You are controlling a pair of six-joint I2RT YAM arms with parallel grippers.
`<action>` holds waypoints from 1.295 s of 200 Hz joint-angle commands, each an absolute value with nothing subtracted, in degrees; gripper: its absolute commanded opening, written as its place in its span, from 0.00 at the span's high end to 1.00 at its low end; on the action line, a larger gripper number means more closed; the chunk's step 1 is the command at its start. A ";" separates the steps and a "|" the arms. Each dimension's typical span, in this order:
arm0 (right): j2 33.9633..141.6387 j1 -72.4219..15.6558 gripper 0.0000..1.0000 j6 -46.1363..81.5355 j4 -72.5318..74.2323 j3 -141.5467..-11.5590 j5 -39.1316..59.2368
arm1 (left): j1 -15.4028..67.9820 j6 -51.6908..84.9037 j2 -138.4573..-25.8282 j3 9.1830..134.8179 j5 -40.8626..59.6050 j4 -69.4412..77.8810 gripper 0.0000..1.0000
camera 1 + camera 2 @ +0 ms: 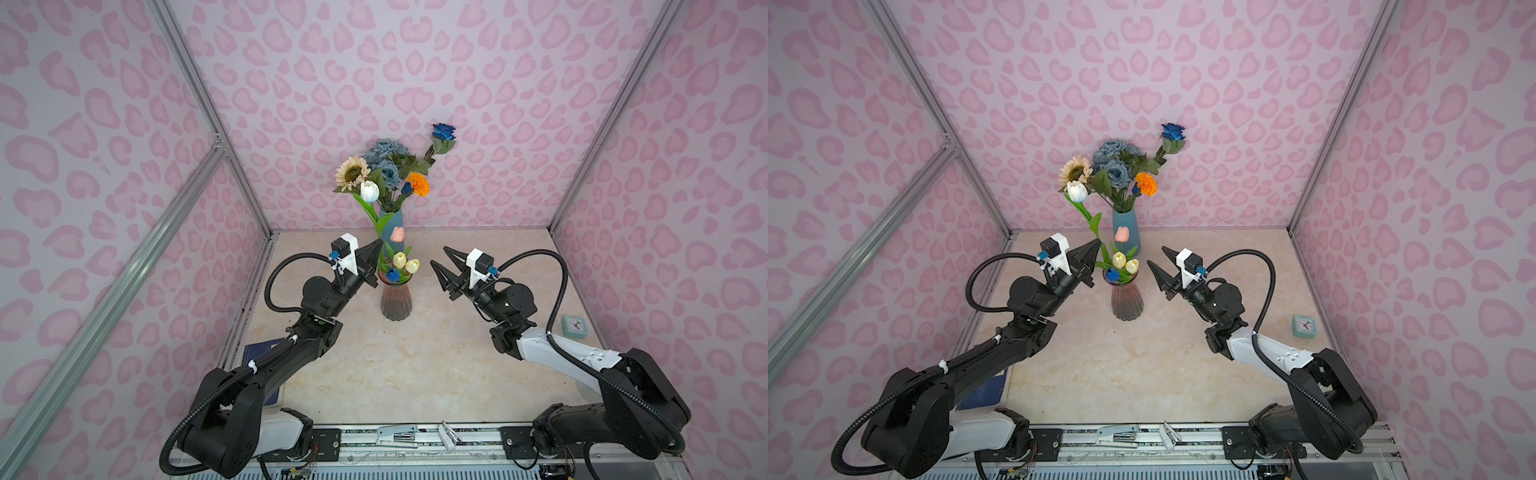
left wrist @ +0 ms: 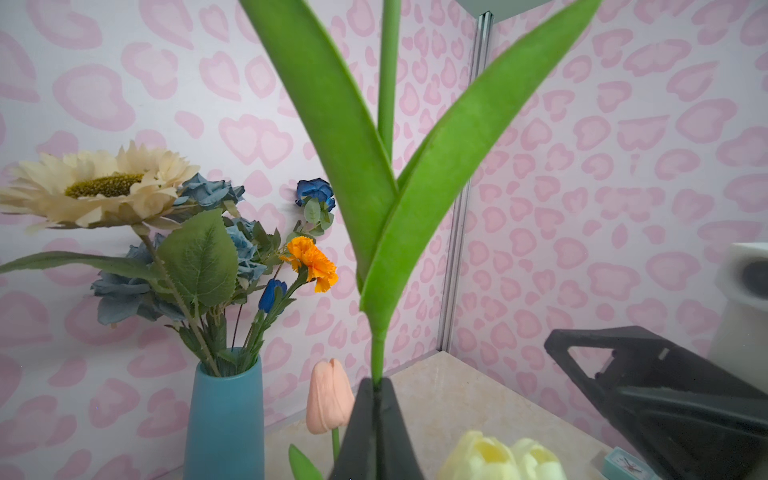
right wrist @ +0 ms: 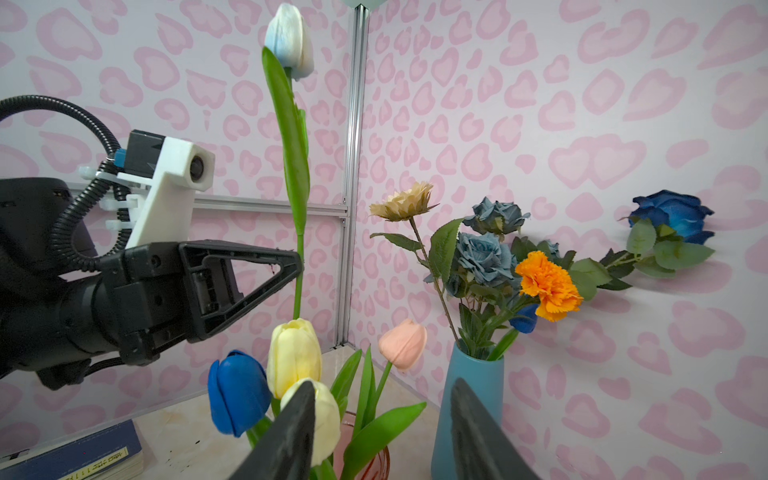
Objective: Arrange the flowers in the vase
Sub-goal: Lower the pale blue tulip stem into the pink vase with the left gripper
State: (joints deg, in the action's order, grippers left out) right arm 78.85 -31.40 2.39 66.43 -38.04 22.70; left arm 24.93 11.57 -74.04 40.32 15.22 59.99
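Two vases (image 1: 390,218) (image 1: 395,301), two yellow tulips (image 1: 400,260) (image 1: 412,266), one white tulip (image 1: 369,191)

Closed in on three sides by walls (image 1: 415,62) of pale lilac, printed with pink hearts and blotches (two hearts overlapping in the middle of the back one). Framed at the corners by silver metal posts (image 1: 244,183), with a cross bar (image 1: 110,299) along the left side. Floored by a cream, marble-look tabletop (image 1: 395,374), evenly lit. Small mint-green clock (image 1: 575,326) near the right wall; dark blue book (image 1: 259,353) at the left edge.
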 commanded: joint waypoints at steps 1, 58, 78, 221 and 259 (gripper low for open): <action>78.66 -31.47 0.48 1.98 67.15 -37.82 22.68 | 24.88 11.85 -72.73 40.29 16.18 61.53 0.97; 78.94 -31.50 0.48 2.92 68.56 -37.37 22.96 | 24.70 12.29 -74.67 38.06 14.76 63.14 0.97; 78.48 -31.48 0.48 2.51 68.42 -37.07 22.69 | 24.70 12.32 -75.20 37.88 14.55 63.53 0.97; 78.73 -31.40 0.48 2.02 68.40 -36.83 22.76 | 24.76 12.35 -76.75 34.65 12.84 64.49 0.97; 79.44 -31.46 0.48 2.50 68.90 -37.39 23.25 | 24.71 10.79 -74.00 32.87 13.24 61.23 0.86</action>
